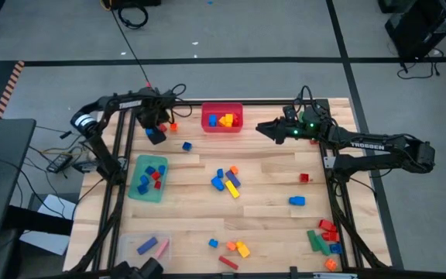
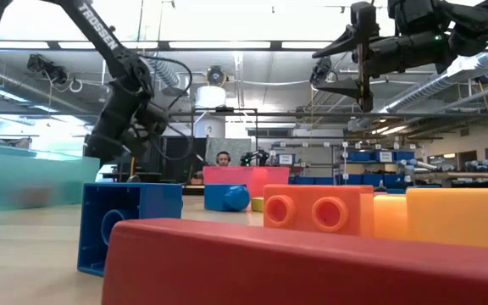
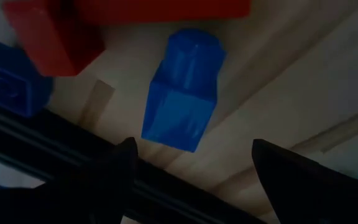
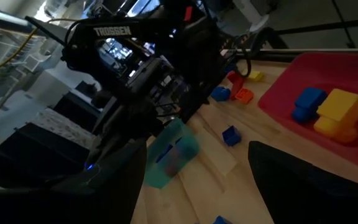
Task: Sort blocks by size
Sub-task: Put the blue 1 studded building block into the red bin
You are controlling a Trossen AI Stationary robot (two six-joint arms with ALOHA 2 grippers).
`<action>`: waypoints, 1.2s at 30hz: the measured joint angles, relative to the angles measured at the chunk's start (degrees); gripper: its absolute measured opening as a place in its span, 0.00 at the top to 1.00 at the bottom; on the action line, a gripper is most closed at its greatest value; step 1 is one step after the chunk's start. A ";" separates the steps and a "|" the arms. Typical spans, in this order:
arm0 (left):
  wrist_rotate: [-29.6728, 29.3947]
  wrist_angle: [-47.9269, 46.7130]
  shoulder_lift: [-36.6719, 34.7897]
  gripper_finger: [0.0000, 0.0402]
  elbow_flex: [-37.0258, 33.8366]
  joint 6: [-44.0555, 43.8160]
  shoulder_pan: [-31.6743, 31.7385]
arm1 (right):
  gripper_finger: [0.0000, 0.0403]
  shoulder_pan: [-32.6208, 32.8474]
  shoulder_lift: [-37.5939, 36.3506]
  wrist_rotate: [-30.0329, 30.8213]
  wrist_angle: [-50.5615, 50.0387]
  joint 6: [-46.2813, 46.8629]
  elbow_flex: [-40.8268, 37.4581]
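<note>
Blocks lie scattered on the wooden table [image 1: 269, 167]. At its far left corner my left gripper [image 1: 156, 124] points steeply down, open, over a blue block [image 3: 185, 93] that lies on the wood just ahead of the two fingers. A red block [image 3: 48, 37] and another blue block [image 3: 5, 81] lie close by it. My right gripper [image 1: 263, 129] hangs open and empty in the air right of the red bin [image 1: 221, 128], pointing toward the table's left.
The red bin holds yellow, blue and orange blocks [image 4: 334, 109]. A green bin [image 1: 149, 177] with blue and red blocks stands at left, a clear bin [image 1: 147, 246] at near left. Loose blocks lie mid-table [image 1: 227, 180], near centre [image 1: 237, 248] and near right [image 1: 324, 236].
</note>
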 joint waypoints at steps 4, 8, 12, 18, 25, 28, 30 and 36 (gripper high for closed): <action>-0.02 1.18 2.17 0.19 0.00 2.23 0.59 | 0.27 0.02 0.00 0.82 -0.02 -0.02 0.00; -1.36 1.11 3.13 0.21 0.04 3.85 0.66 | 0.27 0.02 0.00 0.82 0.00 -0.02 0.00; -1.44 1.63 3.04 0.27 0.11 3.87 0.68 | 0.27 0.40 0.00 1.03 0.00 -0.07 0.00; -0.86 1.58 3.04 0.43 0.11 3.78 0.68 | 0.27 1.16 0.00 1.43 0.00 -0.36 0.00; 0.68 2.60 3.04 0.54 0.11 3.77 0.66 | 0.27 2.11 0.00 3.40 0.00 -0.17 0.00; 0.68 2.58 3.04 0.59 0.11 3.78 0.66 | 0.27 2.63 0.00 4.47 0.00 -0.17 0.00; 0.68 2.56 3.04 0.60 0.11 3.76 0.66 | 0.27 2.93 0.00 4.98 0.00 -0.17 0.00; 0.68 2.09 3.02 0.62 0.11 3.41 0.66 | 0.27 3.78 0.00 7.28 0.00 -0.01 0.00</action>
